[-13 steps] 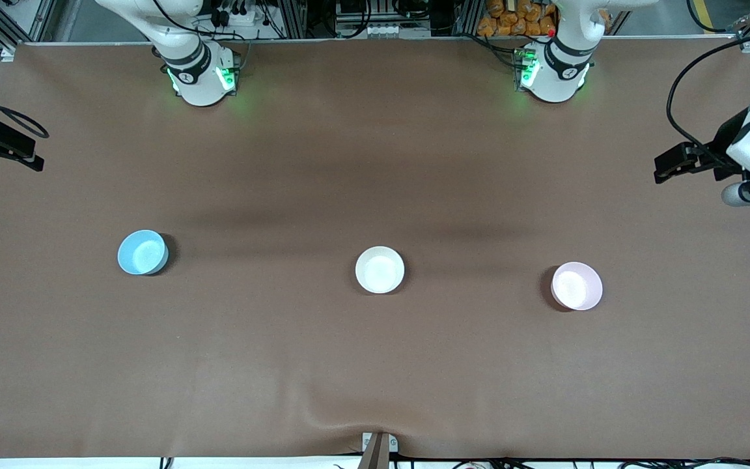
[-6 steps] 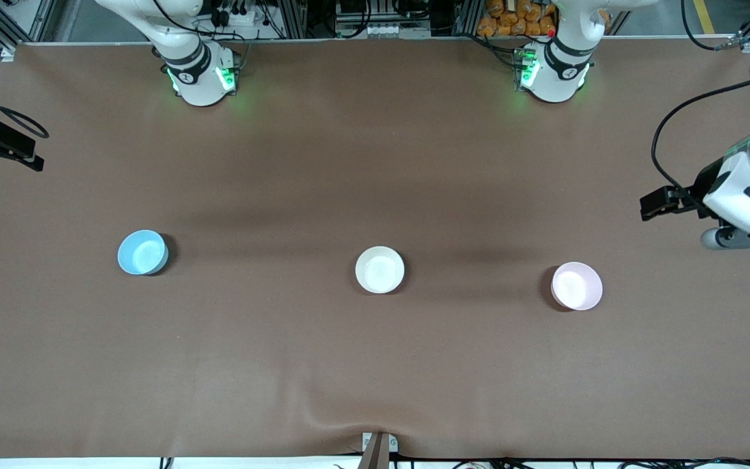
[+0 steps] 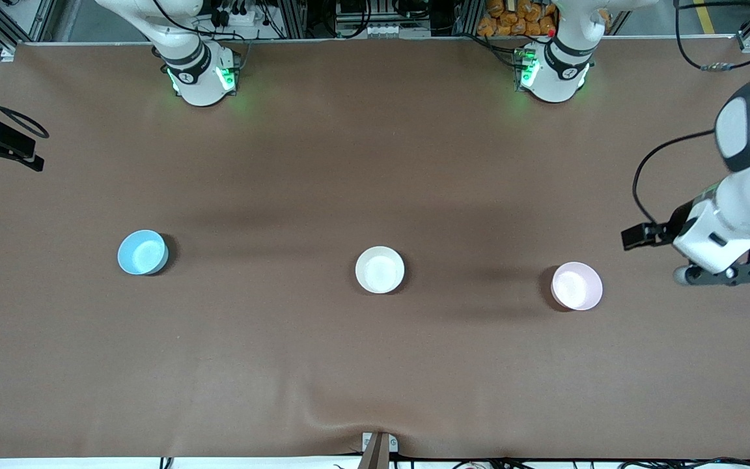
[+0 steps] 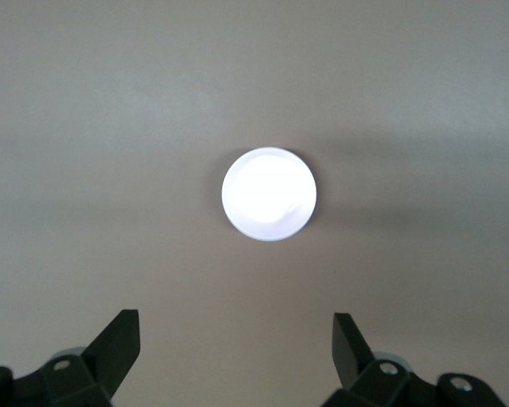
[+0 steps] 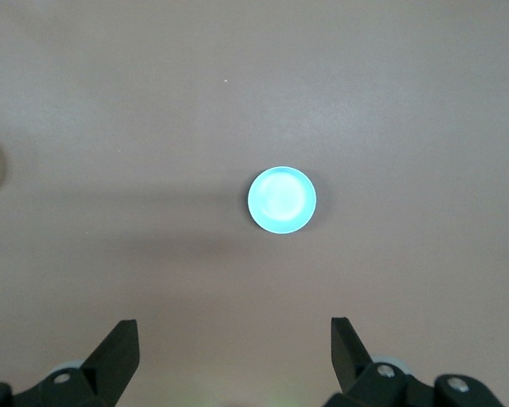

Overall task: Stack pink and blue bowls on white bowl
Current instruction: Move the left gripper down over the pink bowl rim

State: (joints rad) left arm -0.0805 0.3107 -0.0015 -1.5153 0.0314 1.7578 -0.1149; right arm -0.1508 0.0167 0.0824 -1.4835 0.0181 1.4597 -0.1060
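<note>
Three bowls sit upright in a row on the table [image 3: 375, 163], well apart: blue bowl [image 3: 142, 252] toward the right arm's end, white bowl [image 3: 379, 269] mid-row, pink bowl [image 3: 576, 285] toward the left arm's end. Nothing stacked yet. Left gripper [image 4: 236, 343] hangs w/ jaws wide and empty; pink bowl shows centred ahead of the gap btwn them, lower down, not touched. It reads washed-out white in the left wrist view, but the position matches the pink one. Right gripper [image 5: 235, 343] is also up, jaws wide, empty, w/ blue bowl centred ahead of its gap and well below; that arm looks to be waiting at the table's edge. Handling, as a guess: small plain plastic bowls, so light, stiff, smooth and a bit slippery, likely to skid if nudged sideways. Best hold prob. a pinch on the rim wall, one jaw inside, one outside, coming straight down. Same-size bowls should nest, so release low and centred over the white one.
</note>
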